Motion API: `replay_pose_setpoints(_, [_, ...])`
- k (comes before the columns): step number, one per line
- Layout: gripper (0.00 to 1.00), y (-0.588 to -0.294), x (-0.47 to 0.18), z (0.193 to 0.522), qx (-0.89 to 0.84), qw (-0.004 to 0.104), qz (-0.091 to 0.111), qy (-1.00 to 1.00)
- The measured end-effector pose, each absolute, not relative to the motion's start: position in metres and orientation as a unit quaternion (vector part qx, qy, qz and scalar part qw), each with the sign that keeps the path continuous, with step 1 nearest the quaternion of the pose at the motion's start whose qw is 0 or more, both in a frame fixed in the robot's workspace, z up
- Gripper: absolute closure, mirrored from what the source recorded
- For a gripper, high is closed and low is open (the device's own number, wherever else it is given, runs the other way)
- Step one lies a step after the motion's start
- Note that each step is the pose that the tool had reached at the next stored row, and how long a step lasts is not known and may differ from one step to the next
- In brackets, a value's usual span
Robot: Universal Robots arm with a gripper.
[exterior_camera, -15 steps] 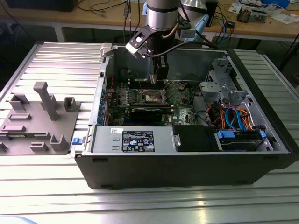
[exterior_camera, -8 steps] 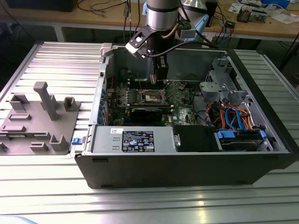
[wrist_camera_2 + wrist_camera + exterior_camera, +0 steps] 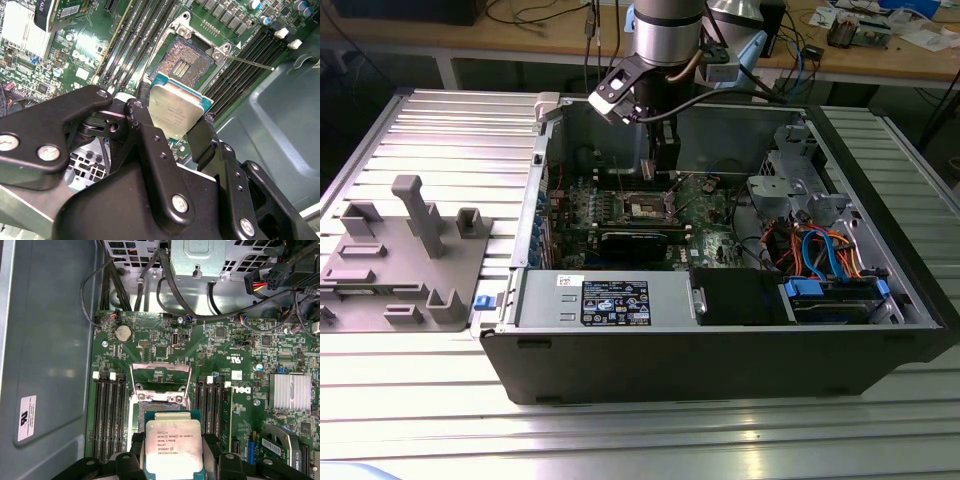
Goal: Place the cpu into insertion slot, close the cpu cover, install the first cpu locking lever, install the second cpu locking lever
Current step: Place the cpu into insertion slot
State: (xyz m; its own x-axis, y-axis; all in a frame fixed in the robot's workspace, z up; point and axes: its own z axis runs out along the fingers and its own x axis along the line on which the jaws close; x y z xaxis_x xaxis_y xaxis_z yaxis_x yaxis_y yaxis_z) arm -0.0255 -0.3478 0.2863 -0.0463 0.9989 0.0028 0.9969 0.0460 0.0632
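Note:
My gripper (image 3: 175, 119) is shut on the cpu (image 3: 177, 106), a small square chip with a silver-grey top, gripped by two opposite edges. In both wrist views the cpu (image 3: 172, 442) hangs just above the insertion slot (image 3: 182, 60), a little off to one side of it, and its dark pin field lies bare. The cpu cover (image 3: 161, 372), a silvery frame with a square window, stands flipped open beyond the insertion slot (image 3: 159, 404). A thin locking lever (image 3: 250, 62) sticks out beside the socket. In the exterior view the gripper (image 3: 663, 178) reaches down into the open computer case.
Long black memory slots (image 3: 107, 415) flank the socket on both sides. A black graphics card (image 3: 635, 242), a finned heat sink (image 3: 289, 390), the power supply (image 3: 605, 298) and coloured cables (image 3: 820, 250) fill the case. A grey fixture (image 3: 405, 250) stands at the exterior view's left.

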Motion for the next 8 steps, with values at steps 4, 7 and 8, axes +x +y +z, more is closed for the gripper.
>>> replay_pose_setpoints(4, [0.46,-0.3478,-0.0255,0.2863,0.692,0.021,0.024,0.721])
replay_pose_setpoints(7, [0.46,-0.3478,-0.0255,0.2862,0.693,0.021,0.024,0.72])
replay_pose_setpoints(8, [0.46,-0.3478,-0.0255,0.2863,0.693,0.021,0.024,0.72])
